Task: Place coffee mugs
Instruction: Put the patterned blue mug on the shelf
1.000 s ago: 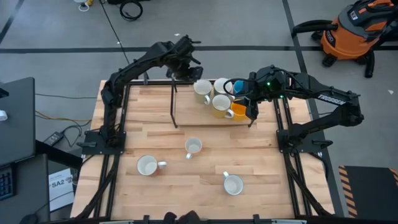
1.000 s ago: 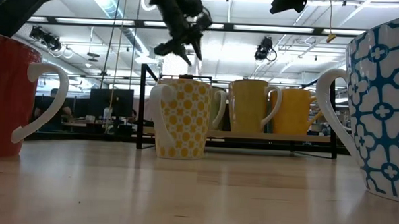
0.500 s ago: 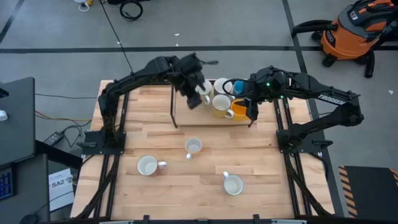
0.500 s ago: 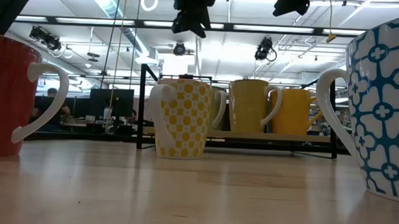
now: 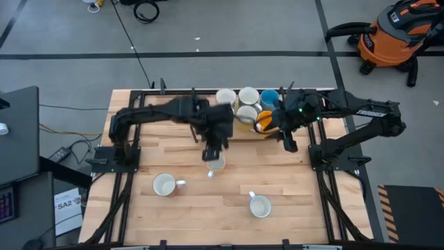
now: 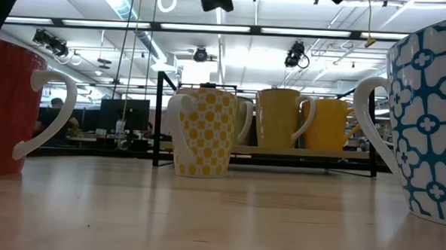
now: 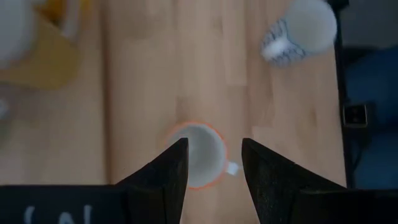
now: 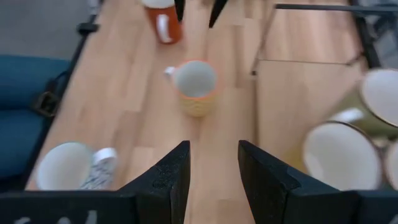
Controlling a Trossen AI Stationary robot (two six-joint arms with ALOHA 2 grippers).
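Observation:
A yellow-dotted coffee mug [image 5: 216, 163] stands on its base at the table's middle, a red one [image 5: 164, 185] toward the near left, a blue-patterned one [image 5: 260, 205] toward the near right. Several more mugs [image 5: 247, 104], white, yellow and orange, stand on the low shelf [image 6: 282, 151] at the far side. My left gripper [image 5: 211, 148] hangs open well above the dotted mug [image 7: 196, 155], touching nothing. My right gripper [image 5: 285, 141] is open over the shelf's right end, well above the table; its fingers [image 8: 171, 174] hold nothing.
The shelf's black frame [image 6: 158, 118] stands across the far part of the table. Bare wood lies between the three loose mugs and along the near edge [image 5: 208, 222]. An orange shop vacuum [image 5: 395, 35] sits on the floor beyond the far right corner.
My left gripper has swung from above the shelf's far left corner toward the table's near edge and a little right, rolling about its own axis, and now hangs over the dotted mug. My right gripper has drifted slightly toward the near edge. No mug has moved.

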